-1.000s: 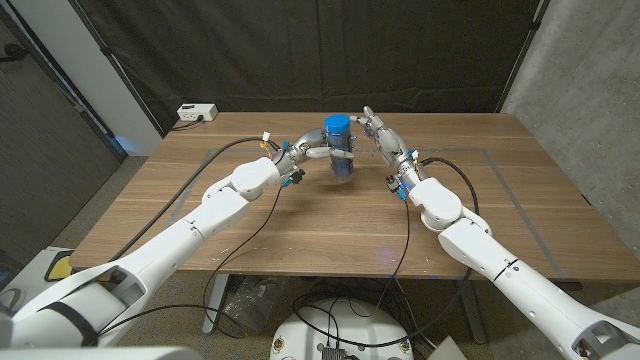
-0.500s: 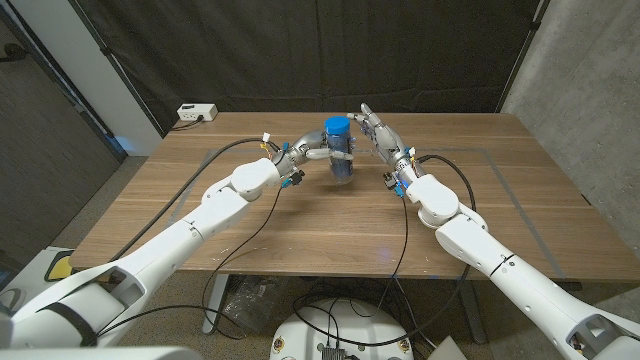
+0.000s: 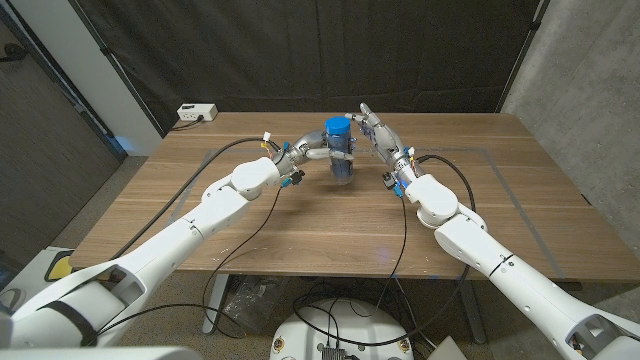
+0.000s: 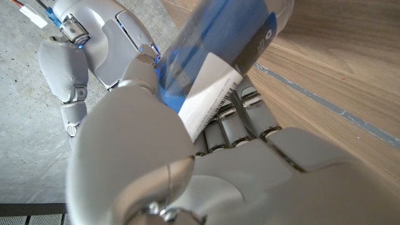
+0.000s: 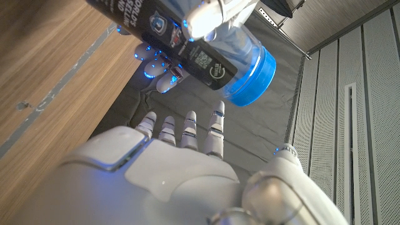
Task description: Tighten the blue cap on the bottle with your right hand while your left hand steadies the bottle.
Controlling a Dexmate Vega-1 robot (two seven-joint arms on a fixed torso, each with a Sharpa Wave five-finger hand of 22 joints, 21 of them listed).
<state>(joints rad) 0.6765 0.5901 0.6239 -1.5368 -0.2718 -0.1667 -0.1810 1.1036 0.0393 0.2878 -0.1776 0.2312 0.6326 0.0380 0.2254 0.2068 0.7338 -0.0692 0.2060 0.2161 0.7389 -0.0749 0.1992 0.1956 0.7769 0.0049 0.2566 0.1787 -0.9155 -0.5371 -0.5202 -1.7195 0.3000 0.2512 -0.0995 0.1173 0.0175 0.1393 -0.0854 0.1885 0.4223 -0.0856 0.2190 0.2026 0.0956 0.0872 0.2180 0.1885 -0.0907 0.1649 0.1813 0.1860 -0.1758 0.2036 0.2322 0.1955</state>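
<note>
Bottle (image 3: 341, 160) is held upright above the middle of the far half of the bench (image 3: 300, 215), clear-bodied with a dark label and a white patch on it. Cap (image 3: 337, 127), blue, sits on top of it. In the right wrist view the bottle (image 5: 187, 37) shows with the cap (image 5: 253, 75) at its end.

Left hand (image 3: 318, 150) grips the bottle around its body from the robot's left, fingers wrapped on the label; in the left wrist view those fingers (image 4: 234, 125) lie against the bottle (image 4: 219, 56).

Right hand (image 3: 375, 133) stands just beside the cap on the robot's right, fingers apart and stretched out, holding nothing. In the right wrist view the hand (image 5: 181, 162) is apart from the cap, fingertips short of it.

White box (image 3: 197, 113) lies at the far left corner of the bench. Black cables (image 3: 230, 150) run along both arms. Dark curtain (image 3: 300, 50) hangs behind the bench.
</note>
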